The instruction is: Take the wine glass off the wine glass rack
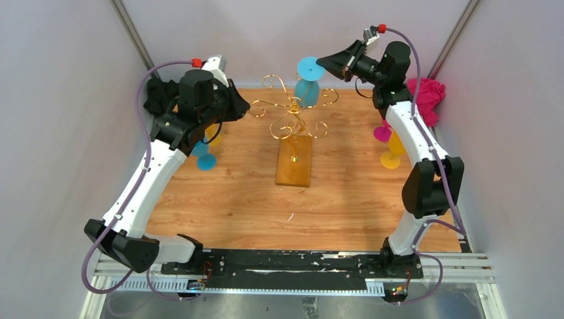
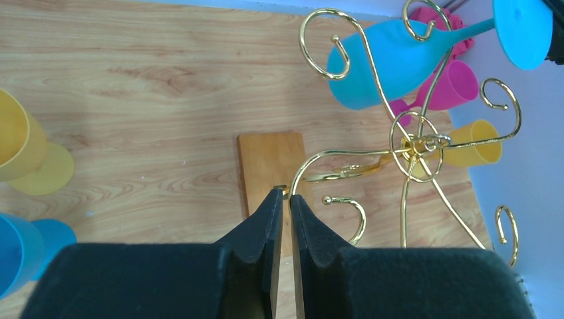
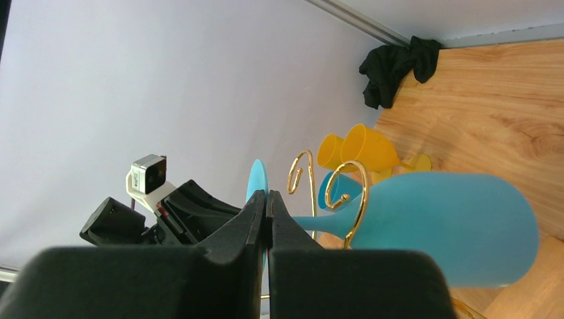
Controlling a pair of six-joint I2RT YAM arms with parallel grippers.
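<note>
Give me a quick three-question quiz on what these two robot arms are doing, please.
1. True or false: the blue wine glass hangs on the wine glass rack, its stem through a gold scroll.
2. Which part of that glass does the right pincer pinch? A) bowl B) stem C) foot
3. Fill in: the left pincer is closed on one of the rack's gold wire ____.
Key: 1 true; 2 C; 3 arms.
</note>
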